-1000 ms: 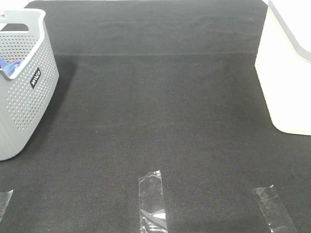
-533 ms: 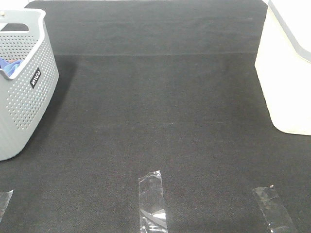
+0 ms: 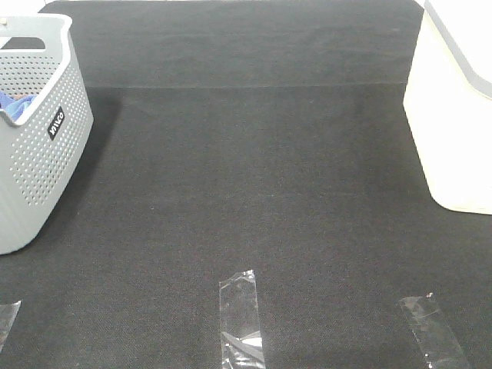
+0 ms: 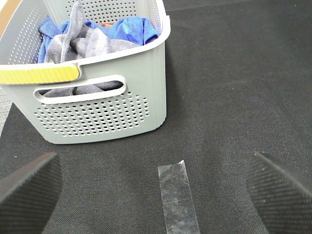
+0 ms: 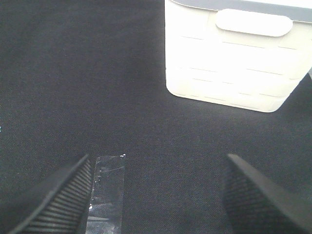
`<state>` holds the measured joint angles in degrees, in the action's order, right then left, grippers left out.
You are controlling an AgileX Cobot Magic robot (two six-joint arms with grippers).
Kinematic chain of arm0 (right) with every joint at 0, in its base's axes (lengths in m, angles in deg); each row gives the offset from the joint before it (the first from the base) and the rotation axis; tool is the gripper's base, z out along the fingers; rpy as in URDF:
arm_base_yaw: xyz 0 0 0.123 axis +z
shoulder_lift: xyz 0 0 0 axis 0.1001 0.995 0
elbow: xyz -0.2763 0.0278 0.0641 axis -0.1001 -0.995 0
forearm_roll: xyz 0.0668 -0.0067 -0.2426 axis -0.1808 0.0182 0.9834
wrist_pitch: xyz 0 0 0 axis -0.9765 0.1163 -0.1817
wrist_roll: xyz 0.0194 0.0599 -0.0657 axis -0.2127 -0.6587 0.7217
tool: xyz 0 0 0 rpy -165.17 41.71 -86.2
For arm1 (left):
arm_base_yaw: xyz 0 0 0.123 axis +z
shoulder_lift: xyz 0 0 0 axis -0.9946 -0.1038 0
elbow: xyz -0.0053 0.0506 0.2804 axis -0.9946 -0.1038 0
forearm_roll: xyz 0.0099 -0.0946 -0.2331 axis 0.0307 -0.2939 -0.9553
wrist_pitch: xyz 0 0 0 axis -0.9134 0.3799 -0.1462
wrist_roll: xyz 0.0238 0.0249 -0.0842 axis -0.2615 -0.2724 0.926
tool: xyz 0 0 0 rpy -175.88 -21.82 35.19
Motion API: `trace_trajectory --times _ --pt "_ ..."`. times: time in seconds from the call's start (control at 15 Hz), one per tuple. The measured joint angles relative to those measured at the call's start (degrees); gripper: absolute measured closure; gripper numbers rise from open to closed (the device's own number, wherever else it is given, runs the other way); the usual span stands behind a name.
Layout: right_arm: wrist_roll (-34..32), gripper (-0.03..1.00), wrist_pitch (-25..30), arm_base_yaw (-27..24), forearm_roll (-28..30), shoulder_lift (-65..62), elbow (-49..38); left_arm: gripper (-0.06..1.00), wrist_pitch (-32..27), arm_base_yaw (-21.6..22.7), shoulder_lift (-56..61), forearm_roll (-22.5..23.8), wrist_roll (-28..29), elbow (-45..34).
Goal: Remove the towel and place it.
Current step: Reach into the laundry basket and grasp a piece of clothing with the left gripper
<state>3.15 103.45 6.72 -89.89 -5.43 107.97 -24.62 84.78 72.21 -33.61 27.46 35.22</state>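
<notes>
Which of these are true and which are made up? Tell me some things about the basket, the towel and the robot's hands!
1. The towel lies inside the grey basket. True.
2. The left gripper is holding the towel. False: it is open and empty, outside the basket.
3. A blue cloth is in the basket too. True.
4. The white bin touches the basket. False: they stand at opposite sides of the black mat.
5. The right gripper is open and empty. True.

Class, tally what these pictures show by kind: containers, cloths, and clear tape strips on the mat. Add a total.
Containers: 2 (grey basket, white bin)
Cloths: 2 (towel, blue cloth)
Tape strips: 3 (left, middle, right)
Total: 7
</notes>
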Motion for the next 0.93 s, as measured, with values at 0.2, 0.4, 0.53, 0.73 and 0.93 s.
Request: trace_trajectory --times 0.2,0.4,0.53,0.73,0.93 --pt "0.0 0.27 0.0 0.0 0.0 0.0 0.0 -0.04 0.0 0.0 0.0 0.0 0.0 0.0" --pt "0.0 0.27 0.0 0.0 0.0 0.0 0.0 -0.04 0.0 0.0 0.0 0.0 0.0 0.0" --pt "0.0 0.27 0.0 0.0 0.0 0.0 0.0 -0.04 0.0 0.0 0.0 0.0 0.0 0.0" --pt "0.0 0.27 0.0 0.0 0.0 0.0 0.0 -0.04 0.0 0.0 0.0 0.0 0.0 0.0" --pt "0.0 0.27 0.0 0.0 0.0 0.0 0.0 -0.04 0.0 0.0 0.0 0.0 0.0 0.0"
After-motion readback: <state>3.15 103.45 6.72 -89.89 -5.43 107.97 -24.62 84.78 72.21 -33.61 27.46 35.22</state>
